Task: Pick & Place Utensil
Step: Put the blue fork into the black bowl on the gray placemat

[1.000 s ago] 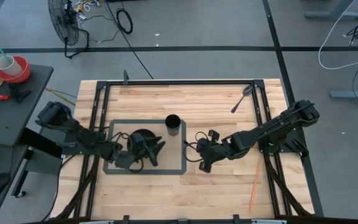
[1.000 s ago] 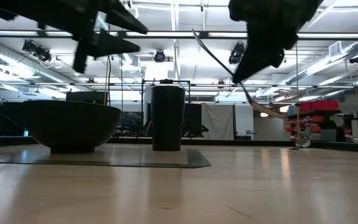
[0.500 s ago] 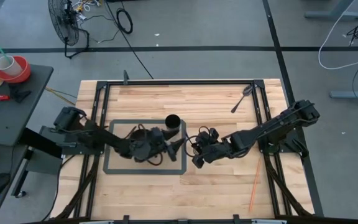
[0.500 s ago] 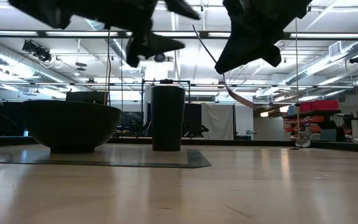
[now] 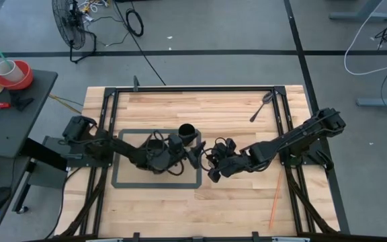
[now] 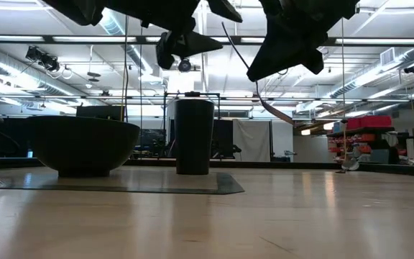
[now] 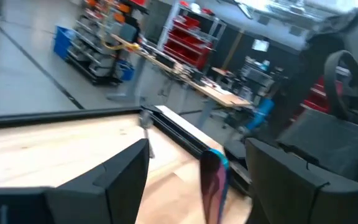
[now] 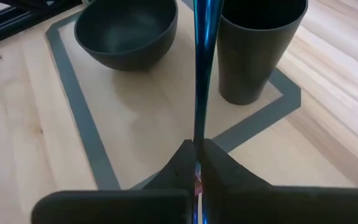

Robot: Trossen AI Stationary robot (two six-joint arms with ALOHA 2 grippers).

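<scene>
Left pincer (image 5: 192, 155) advanced beside cup (image 5: 187, 133); bowl (image 8: 127, 31) looks empty.

Workshop: red parts shelving (image 7: 188, 38), benches

Dark jointed arms (image 5: 294, 138), black cabling

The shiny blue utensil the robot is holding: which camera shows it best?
The right wrist view: the utensil runs up from the right tool, shut on it, above the mat beside bowl and cup. The left wrist view shows its end; the low view a thin curve; the high view barely shows it.
</scene>
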